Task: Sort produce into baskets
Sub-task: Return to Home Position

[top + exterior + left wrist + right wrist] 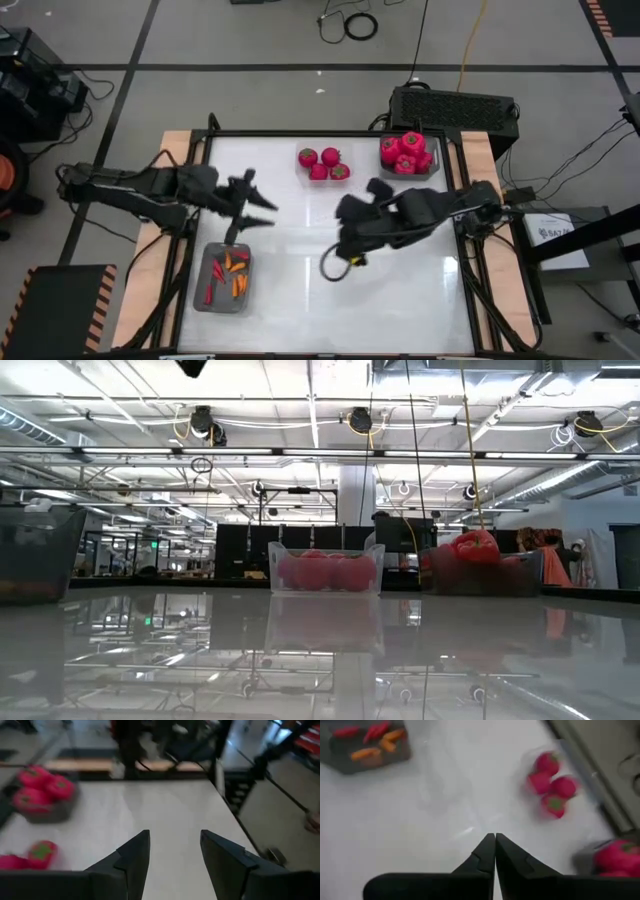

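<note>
High view, two grey trays (221, 303), four tomatoes (318, 172) outside them, left jaws spread, right jaws clenched.

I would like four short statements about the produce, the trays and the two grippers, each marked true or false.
1. The peppers lie in the grey tray on the left arm's side. True.
2. The left gripper holds a pepper. False: it is open, with nothing between its fingers.
3. The right gripper is shut and empty. True.
4. Every tomato is in the second grey tray. False: four tomatoes sit apart from it, in a clear container.
</note>
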Available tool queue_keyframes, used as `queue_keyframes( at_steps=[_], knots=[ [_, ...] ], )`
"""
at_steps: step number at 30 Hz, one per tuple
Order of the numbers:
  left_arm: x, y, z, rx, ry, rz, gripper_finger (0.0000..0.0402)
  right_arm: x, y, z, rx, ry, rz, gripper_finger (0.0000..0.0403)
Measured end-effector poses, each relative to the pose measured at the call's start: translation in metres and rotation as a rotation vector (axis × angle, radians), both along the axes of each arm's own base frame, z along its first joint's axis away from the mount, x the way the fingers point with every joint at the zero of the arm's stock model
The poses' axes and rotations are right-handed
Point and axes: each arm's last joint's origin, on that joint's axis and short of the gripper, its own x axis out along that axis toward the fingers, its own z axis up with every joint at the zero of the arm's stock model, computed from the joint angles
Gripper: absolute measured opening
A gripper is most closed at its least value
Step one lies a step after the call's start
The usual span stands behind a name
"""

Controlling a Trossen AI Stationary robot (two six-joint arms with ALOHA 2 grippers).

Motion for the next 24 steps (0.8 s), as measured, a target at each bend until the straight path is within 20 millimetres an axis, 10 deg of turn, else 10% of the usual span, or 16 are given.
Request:
queue_keyframes(
  at_steps=[10, 18, 24],
  knots=[
    [-0.021, 0.027, 0.027, 0.053, -0.14, 0.142, 0.0183, -0.1, -0.035, 0.016, -0.172, -0.094, 0.004, 0.0001],
    [-0.036, 0.035, 0.024, 0.008, -0.17, 0.218, 0.0183, -0.182, -0.069, -0.061, -0.031, -0.442, -0.004, 0.0],
    [-0.054, 0.038, 0.005, -0.091, -0.288, 0.28, 0.0182, -0.2, -0.08, -0.125, 0.134, -0.735, 0.083, 0.0]
  ],
)
